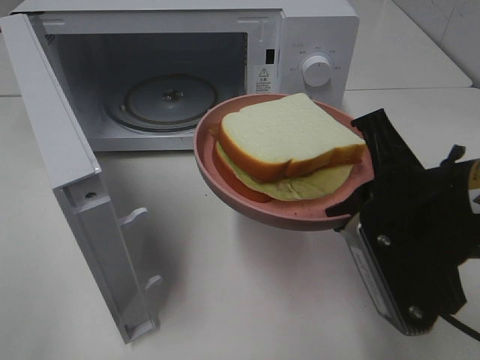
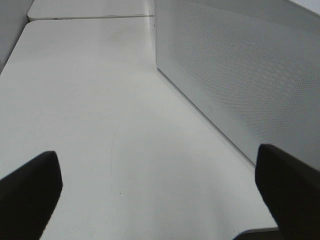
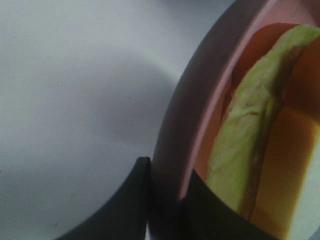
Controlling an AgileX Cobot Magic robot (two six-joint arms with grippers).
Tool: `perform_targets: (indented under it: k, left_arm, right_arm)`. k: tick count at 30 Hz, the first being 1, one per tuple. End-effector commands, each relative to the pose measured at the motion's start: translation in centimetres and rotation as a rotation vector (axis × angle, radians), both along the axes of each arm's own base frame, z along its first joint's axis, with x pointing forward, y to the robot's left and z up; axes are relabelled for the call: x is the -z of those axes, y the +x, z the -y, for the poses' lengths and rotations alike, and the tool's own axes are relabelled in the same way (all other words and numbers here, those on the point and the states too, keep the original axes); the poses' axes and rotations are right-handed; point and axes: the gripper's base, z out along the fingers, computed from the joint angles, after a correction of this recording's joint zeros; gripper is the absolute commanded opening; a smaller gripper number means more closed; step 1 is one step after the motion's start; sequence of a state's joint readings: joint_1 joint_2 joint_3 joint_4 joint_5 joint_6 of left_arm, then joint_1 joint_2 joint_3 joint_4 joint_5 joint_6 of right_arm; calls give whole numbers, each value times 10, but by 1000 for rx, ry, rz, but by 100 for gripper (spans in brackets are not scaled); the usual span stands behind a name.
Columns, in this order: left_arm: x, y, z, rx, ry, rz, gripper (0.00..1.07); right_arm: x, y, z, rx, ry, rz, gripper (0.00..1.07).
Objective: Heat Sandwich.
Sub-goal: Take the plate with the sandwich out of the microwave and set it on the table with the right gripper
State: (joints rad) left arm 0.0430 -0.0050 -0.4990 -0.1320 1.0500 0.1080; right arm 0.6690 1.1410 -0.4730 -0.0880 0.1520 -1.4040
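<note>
Holding the pink plate (image 1: 225, 176) by its rim with the right gripper (image 1: 352, 206), jaws clamped on the plate edge, one on each side of the rim as the right wrist view is showing. Carrying the sandwich (image 1: 289, 139) on that plate: white bread on top, green lettuce and a red layer under it. Plate hanging above the surface (image 1: 240, 300), just in front of the microwave (image 1: 315, 30), tilting a little toward the cavity. Microwave door (image 1: 67, 187) already standing wide open, glass turntable (image 1: 169, 101) lying bare inside. Left gripper (image 2: 160, 190) waiting beside the microwave's perforated side wall, jaws wide apart, holding nothing. Judging the task as roughly halfway: door opening and plate lifting done; still remaining are placing the plate on the turntable, releasing, closing the door and turning the dial (image 1: 316, 71)
</note>
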Motion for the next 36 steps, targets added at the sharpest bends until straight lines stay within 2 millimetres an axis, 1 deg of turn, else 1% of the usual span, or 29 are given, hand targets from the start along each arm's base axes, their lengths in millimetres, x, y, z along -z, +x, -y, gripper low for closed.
perform_targets:
  k: [1,3,6,10,15,16,21,29,36]
  left_arm:
    - [1,-2,0,-8,-6,27,103]
    - [1,-2,0,-8,-6,27,103]
    - [1,-2,0,-8,-6,27,103]
    - [1,-2,0,-8,-6,27,103]
    - [1,-2,0,-8,-6,27,103]
    - [1,-2,0,-8,-6,27,103]
    - [1,-2,0,-8,-6,27,103]
    - [1,-2,0,-8,-6,27,103]
    - [1,-2,0,-8,-6,27,103]
  right_arm:
    - [-7,-5,6,1,20,38,2]
    - [-12,-14,13,9,32,48,2]
    - [-14,-19,17,16,33,46,2]
    - [-19,-31,28,23,24,44,3]
    - [-23,-39,37,31,-12,49,3]
    - [-25,-43,42,52,-19,45,3]
    - [-27,-49,51,107,-21,42,3]
    - [-28,-47,59,207,-33,61,0]
    - [-31,-40,69,372,-41,113,0]
